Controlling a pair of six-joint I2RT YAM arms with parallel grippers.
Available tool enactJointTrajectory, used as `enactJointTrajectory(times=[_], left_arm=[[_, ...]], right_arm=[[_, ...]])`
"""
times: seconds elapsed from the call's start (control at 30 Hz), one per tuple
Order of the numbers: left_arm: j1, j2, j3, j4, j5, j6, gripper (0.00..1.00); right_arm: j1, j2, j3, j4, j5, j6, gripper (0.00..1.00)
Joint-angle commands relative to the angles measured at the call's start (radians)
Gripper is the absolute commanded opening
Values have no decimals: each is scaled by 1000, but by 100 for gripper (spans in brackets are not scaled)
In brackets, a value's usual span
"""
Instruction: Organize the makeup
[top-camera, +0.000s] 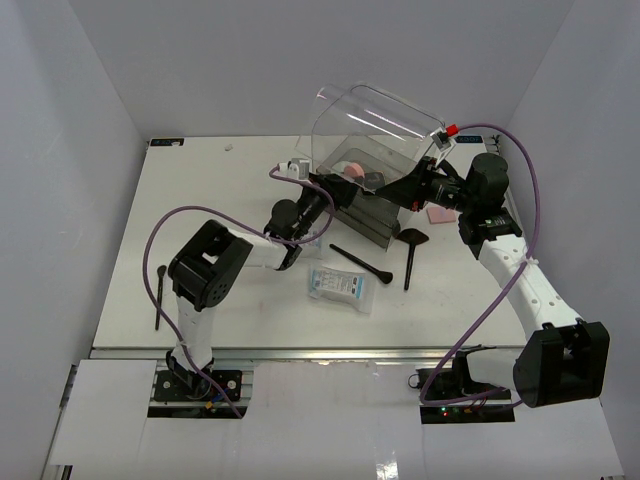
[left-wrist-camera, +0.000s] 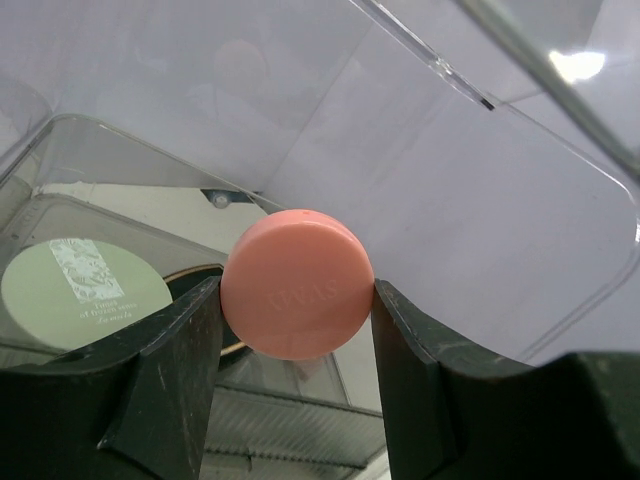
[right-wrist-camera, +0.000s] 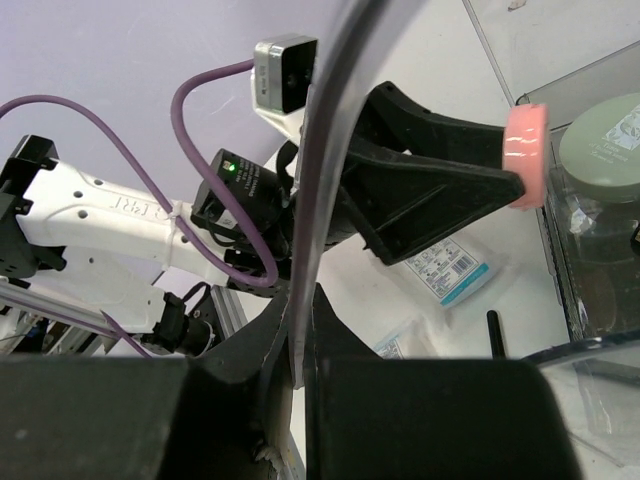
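My left gripper (top-camera: 325, 193) reaches into the open clear box (top-camera: 365, 215) and is shut on a pink round case (left-wrist-camera: 297, 285), held on edge between its two fingers; the case also shows in the right wrist view (right-wrist-camera: 526, 155). My right gripper (top-camera: 415, 185) is shut on the edge of the box's raised clear lid (right-wrist-camera: 320, 200). A pale green round item (left-wrist-camera: 85, 290) lies inside the box. Two white-blue sachets (top-camera: 338, 285), a thin black brush (top-camera: 360, 262) and a fan-headed brush (top-camera: 411, 250) lie on the table in front of the box. A pink square puff (top-camera: 441, 214) lies right of the box.
Another thin black brush (top-camera: 160, 295) lies near the table's left edge, beside the left arm. A small white item (top-camera: 229, 146) sits at the far back left. The raised lid (top-camera: 375, 125) stands over the box. Grey walls close in on both sides.
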Motion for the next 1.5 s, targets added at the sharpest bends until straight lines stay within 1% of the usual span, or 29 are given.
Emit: enactJointTrajectory(times=[0.0, 0.1, 0.17, 0.37, 0.47, 0.53, 0.57, 0.6, 0.63, 0.83, 0.97, 1.17, 1.33, 1.47], left_arm=[[-8, 38, 87, 92, -69, 17, 38], [-10, 65, 131, 59, -102, 30, 39], [-15, 77, 148, 33, -115, 45, 41], [-27, 88, 160, -16, -135, 61, 60], [-30, 82, 156, -35, -126, 58, 67], [-30, 71, 150, -36, -118, 57, 78], [-30, 67, 147, -38, -116, 56, 78], [-30, 60, 142, -39, -114, 58, 93], [-30, 57, 138, -39, -112, 58, 98], [-30, 10, 84, -15, -116, 58, 98], [-30, -43, 18, -1, -120, 58, 98], [-30, -136, -150, 38, -119, 77, 98], [-28, -224, -296, 97, -163, 93, 98], [-17, -295, -342, 89, -166, 94, 98]], right_arm=[[-2, -61, 24, 140, -31, -31, 8], [-2, -62, 21, 142, -29, -31, 8], [-2, -64, 17, 143, -28, -29, 8], [-4, -70, 13, 145, -28, -29, 8], [-4, -70, 13, 145, -28, -29, 8], [-4, -72, 11, 143, -26, -31, 8], [-4, -72, 11, 143, -26, -29, 8], [-4, -73, 10, 143, -25, -31, 8], [-5, -72, 10, 143, -25, -31, 8], [-6, -73, 11, 142, -24, -31, 8], [-7, -77, 11, 138, -25, -34, 8], [-8, -82, 10, 123, -22, -48, 8], [-8, -86, 10, 106, -16, -66, 8], [-8, -82, 11, 93, -12, -78, 8]])
